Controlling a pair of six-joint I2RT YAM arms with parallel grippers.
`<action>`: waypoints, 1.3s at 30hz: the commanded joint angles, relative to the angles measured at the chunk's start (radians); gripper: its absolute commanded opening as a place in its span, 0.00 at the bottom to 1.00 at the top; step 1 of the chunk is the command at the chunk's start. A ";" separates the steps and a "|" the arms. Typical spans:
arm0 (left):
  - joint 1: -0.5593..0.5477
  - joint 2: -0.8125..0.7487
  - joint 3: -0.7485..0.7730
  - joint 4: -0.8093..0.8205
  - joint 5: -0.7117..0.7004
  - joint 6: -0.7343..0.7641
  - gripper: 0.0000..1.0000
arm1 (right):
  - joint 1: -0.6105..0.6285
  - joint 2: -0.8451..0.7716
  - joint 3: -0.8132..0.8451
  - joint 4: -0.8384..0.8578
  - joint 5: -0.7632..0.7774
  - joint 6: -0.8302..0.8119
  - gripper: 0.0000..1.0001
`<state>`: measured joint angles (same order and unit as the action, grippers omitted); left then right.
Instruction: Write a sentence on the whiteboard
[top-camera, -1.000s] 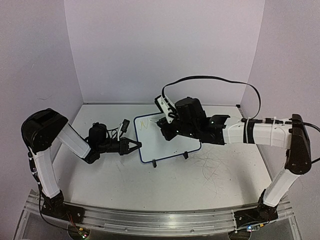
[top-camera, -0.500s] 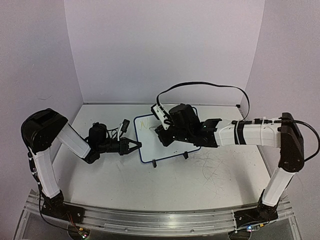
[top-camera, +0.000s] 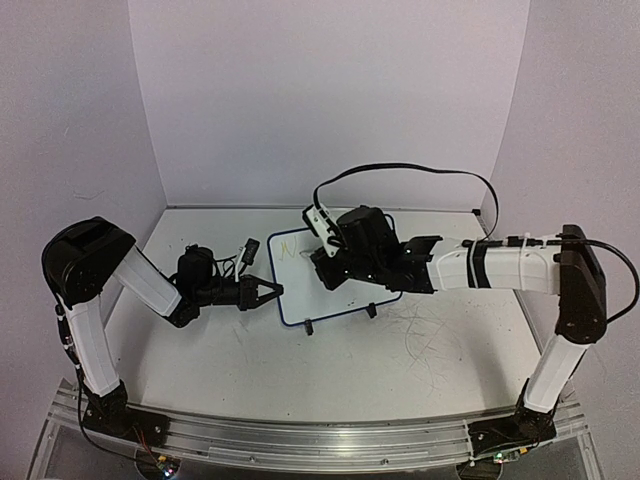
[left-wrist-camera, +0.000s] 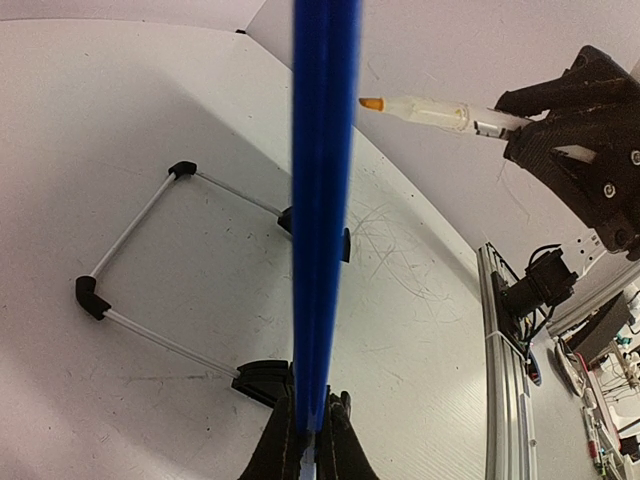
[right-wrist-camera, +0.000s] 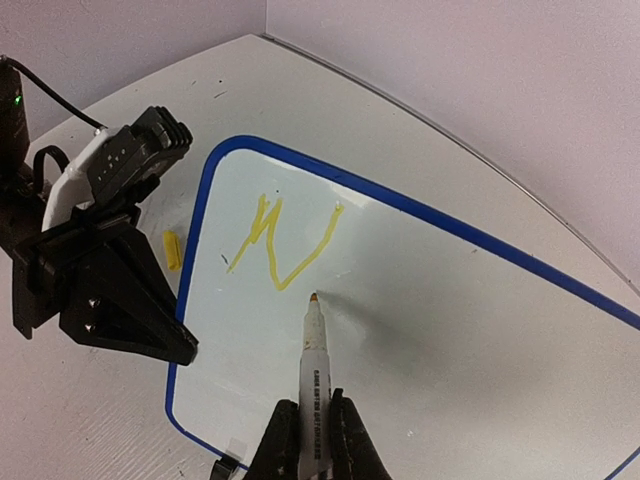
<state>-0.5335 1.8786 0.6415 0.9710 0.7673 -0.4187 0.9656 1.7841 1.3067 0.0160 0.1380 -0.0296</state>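
In the overhead view, much of the small rectangular whiteboard with the thin dark blue frame (right-wrist-camera: 450, 330) is covered by the right arm, and the writing on it is seen only as a faint mark. In the left wrist view the board is seen edge-on as a blue vertical strip, so its writing face is hidden there. Its thin wire stand with black feet (left-wrist-camera: 130, 270) is seen on the white scuffed worktop (left-wrist-camera: 150, 120). In the right wrist view the right and lower parts of the board are cut off by the picture edge.

The board stands tilted near the middle of the worktop, between the two arms. Its left edge is pinched between the pressed-together fingers of the left end effector (left-wrist-camera: 312, 425).

The pale yellow handwritten lettering (right-wrist-camera: 277, 255) is found in the upper left part of the board. Only a few joined strokes are present, shaped like an "N"; no more can be read.

A slim marker with a white barrel and a yellow-orange tip (right-wrist-camera: 310, 350) is gripped by the right end effector (right-wrist-camera: 305, 420), whose fingers are closed on the barrel. The tip is placed just below and to the right of the yellow strokes. Whether it touches the surface cannot be told. The print on the barrel is too small to be read.

A small yellow piece (right-wrist-camera: 172, 250) lies on the worktop just beside the left frame, near the left end effector. What it is cannot be made out. Thin grey scribbles (left-wrist-camera: 390, 235) are seen on the worktop.
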 joint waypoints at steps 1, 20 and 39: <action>0.000 -0.029 0.016 -0.024 -0.003 0.009 0.00 | -0.005 0.013 0.047 0.042 0.026 0.001 0.00; 0.000 -0.026 0.027 -0.032 0.003 0.011 0.00 | -0.013 0.011 0.028 0.033 0.082 0.022 0.00; 0.000 -0.025 0.026 -0.039 0.005 0.016 0.00 | -0.045 -0.015 0.005 0.033 0.140 0.078 0.00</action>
<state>-0.5335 1.8786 0.6422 0.9684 0.7640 -0.4194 0.9547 1.7967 1.3200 0.0309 0.1990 0.0281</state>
